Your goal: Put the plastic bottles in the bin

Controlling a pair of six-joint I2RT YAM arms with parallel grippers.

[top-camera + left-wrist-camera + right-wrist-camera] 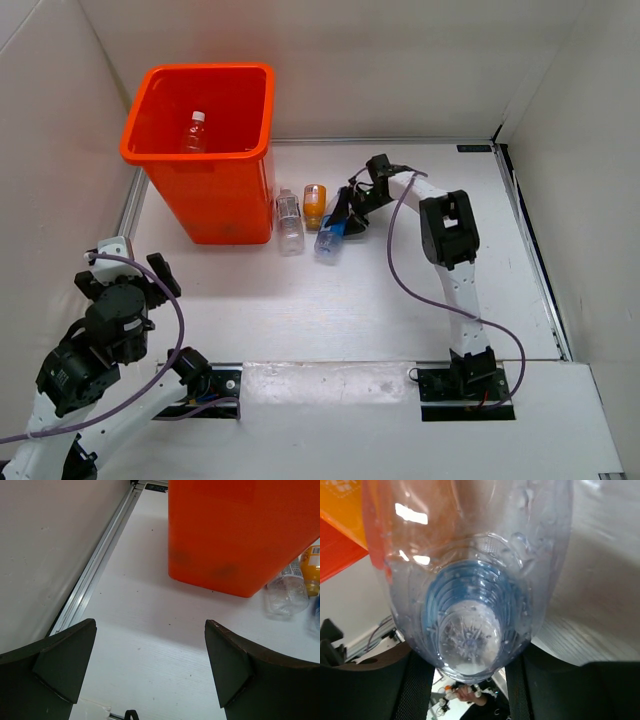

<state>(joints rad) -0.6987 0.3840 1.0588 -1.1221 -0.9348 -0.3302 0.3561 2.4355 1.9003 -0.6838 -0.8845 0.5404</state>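
Two loose bottles separate bin from right gripper clamping blue-capped bottle; left gripper gapes.

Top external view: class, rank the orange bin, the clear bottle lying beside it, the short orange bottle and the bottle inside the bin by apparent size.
1. orange bin
2. clear bottle
3. short orange bottle and bottle inside the bin: look alike; the latter is partly hidden, so unranked.

Bin bright orange; bottle in it clear w/ white cap; short bottle orange; third bottle clear w/ whitish label.
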